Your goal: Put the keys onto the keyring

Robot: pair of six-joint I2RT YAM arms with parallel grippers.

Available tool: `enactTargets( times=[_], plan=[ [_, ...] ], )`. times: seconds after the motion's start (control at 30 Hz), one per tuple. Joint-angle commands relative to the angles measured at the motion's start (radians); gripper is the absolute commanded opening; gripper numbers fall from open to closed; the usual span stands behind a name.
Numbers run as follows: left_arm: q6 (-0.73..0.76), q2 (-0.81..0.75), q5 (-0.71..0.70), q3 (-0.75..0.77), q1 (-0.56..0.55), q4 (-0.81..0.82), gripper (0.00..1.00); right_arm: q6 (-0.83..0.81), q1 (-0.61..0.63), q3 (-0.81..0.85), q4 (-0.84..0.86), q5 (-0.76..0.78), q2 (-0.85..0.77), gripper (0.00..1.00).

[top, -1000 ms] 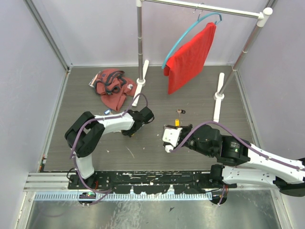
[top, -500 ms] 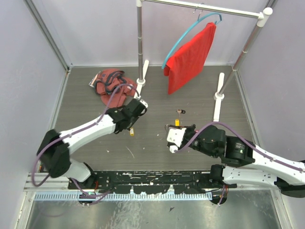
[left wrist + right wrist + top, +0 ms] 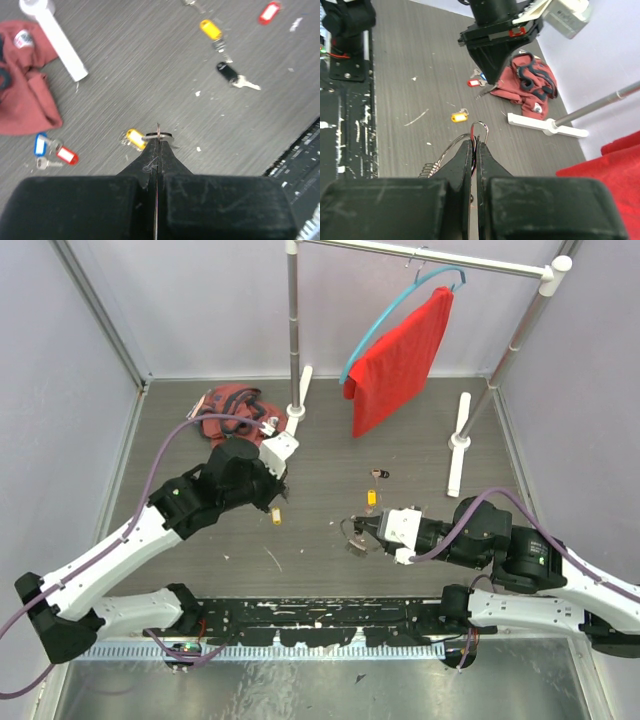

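Seen from above, the left gripper (image 3: 279,496) hangs over the table. A yellow-tagged key (image 3: 275,517) lies just under its tip, apart from it. The right gripper (image 3: 366,531) is clenched on the keyring (image 3: 351,539), which sticks out beyond its fingertips. In the left wrist view the jaws are pressed together on a thin silver piece (image 3: 158,131), seen edge-on; I cannot tell what it is. The yellow-tagged key lies on the table directly beyond the fingertips. In the right wrist view the jaws pinch the keyring wire, and its loops curve out past the tips. The yellow-tagged key lies ahead, between both grippers.
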Motion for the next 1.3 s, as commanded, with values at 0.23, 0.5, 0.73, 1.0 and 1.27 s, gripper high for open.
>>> enactTargets(
  times=[0.23,0.5,0.73,1.0,1.27],
  plan=[
    [0.127,-0.035,0.294,0.194,-0.102,-0.017,0.00,0.092,0.003,0.124,-0.014,-0.164,0.041,0.01],
    [0.201,-0.026,0.336,0.295,-0.184,-0.066,0.00,0.194,0.003,0.226,-0.107,-0.239,0.090,0.01],
    [0.241,-0.022,0.338,0.346,-0.230,-0.091,0.00,0.269,0.003,0.317,-0.177,-0.262,0.167,0.01],
    [0.270,0.020,0.417,0.428,-0.238,-0.156,0.00,0.174,0.003,0.436,-0.340,-0.261,0.267,0.01],
    [0.285,0.068,0.587,0.496,-0.244,-0.228,0.00,0.065,0.004,0.519,-0.424,-0.353,0.332,0.01]
  ],
)
